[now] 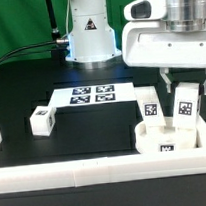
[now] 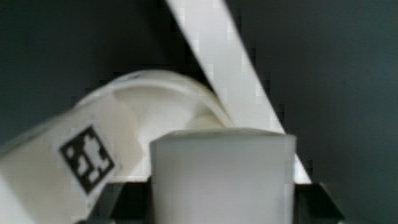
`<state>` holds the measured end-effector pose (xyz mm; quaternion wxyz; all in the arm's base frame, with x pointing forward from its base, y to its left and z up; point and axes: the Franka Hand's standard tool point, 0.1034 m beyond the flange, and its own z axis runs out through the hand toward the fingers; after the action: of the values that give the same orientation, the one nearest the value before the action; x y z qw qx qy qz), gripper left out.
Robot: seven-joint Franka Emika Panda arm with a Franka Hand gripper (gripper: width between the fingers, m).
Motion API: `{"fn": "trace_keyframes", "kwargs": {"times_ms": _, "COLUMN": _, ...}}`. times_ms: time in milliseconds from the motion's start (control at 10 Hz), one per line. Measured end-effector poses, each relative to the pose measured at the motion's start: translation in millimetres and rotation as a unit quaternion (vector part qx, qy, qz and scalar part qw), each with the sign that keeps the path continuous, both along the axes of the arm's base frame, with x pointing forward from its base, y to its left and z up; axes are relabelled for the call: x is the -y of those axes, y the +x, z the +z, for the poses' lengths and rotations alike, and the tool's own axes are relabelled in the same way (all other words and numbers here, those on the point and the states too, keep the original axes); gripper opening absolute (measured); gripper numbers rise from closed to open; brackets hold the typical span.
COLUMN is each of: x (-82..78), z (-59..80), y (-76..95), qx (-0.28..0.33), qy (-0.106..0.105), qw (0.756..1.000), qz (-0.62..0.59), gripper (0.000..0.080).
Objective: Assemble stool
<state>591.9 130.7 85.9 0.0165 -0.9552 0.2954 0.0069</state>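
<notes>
Exterior view's left: loose leg (image 1: 40, 119) lay on table, well apart from rest. Centre: marker board (image 1: 90, 94), flat. Right: seat disc (image 1: 144, 140) sat just behind border rail (image 1: 97, 174), and second leg (image 1: 148, 103) stood upright in it. Beside that, gripper (image 1: 185, 84) was clamped on third leg (image 1: 186, 109), upright, lower end at seat. Judged: legs rigid, light, smooth plastic, likely slippery. Best hold on flat opposite faces, upper half, lower end left free for recess.
</notes>
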Motion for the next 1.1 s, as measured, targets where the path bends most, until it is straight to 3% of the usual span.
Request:
{"fn": "trace_keyframes", "kwargs": {"times_ms": 600, "x": -3.6, "z": -0.1, "y": 0.4, "qx": -0.010, "qy": 0.011, "qw": 0.984, "qz": -0.176, "gripper": 0.0335}}
{"fn": "trace_keyframes", "kwargs": {"times_ms": 900, "x": -7.4, "z": -0.5, "y": -3.8, "qx": -0.008, "qy": 0.031, "qw": 0.941, "qz": -0.338, "gripper": 0.0335}}
{"fn": "trace_keyframes", "kwargs": {"times_ms": 1100, "x": -7.6, "z": -0.7, "y": -1.7, "qx": -0.010, "qy": 0.056, "qw": 0.902, "qz": -0.427, "gripper": 0.0335}}
